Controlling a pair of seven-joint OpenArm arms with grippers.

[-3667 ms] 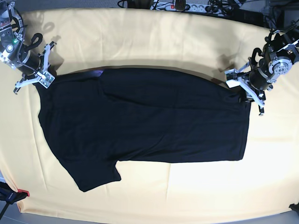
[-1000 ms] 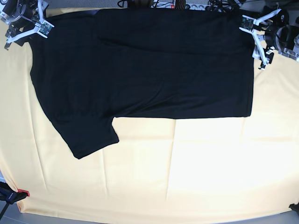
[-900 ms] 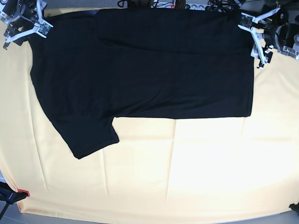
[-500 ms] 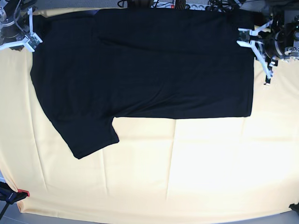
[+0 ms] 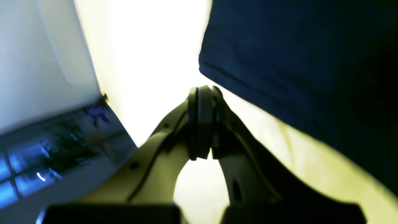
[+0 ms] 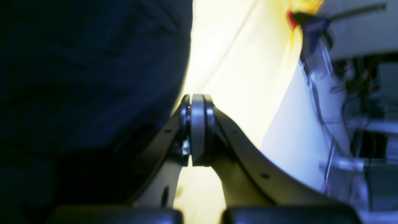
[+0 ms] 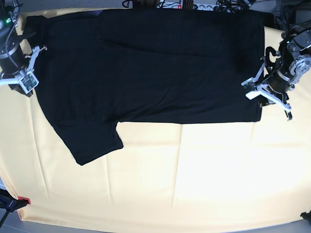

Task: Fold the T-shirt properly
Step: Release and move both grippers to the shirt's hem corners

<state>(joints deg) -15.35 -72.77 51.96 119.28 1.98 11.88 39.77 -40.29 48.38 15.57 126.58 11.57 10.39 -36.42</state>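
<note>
T-shirt (image 7: 146, 68), black and plain side up, lies spread flat across the far half of the yellow tablecloth (image 7: 194, 179). One short sleeve (image 7: 95, 141) juts toward the near edge, ending well short of it. The shirt's far edge runs along the back of the table, and no print shows anywhere.

Nearest the camera on the base view's right, the left gripper (image 7: 257, 91) hovers high above the table by the shirt's near right corner. Its wrist view shows the left gripper (image 5: 202, 124) with jaws pressed fully together and nothing between them; the cloth edge (image 5: 279, 62) passes just beside the tips in that view but lies well below them. Bright tablecloth fills the gap beyond the tips, washed out by glare.

Further back on the base view's left, the right gripper (image 7: 30, 65) hovers high above the table by the shirt's side edge. In its wrist view the right gripper (image 6: 197, 130) also has its jaws clamped together with nothing caught between. Dark fabric (image 6: 93, 77) fills the left of that view, partly behind one jaw, too dim to show folds. A red clamp (image 6: 290, 18) shows blurred at the table edge, and cables behind are hard to make out.
</note>
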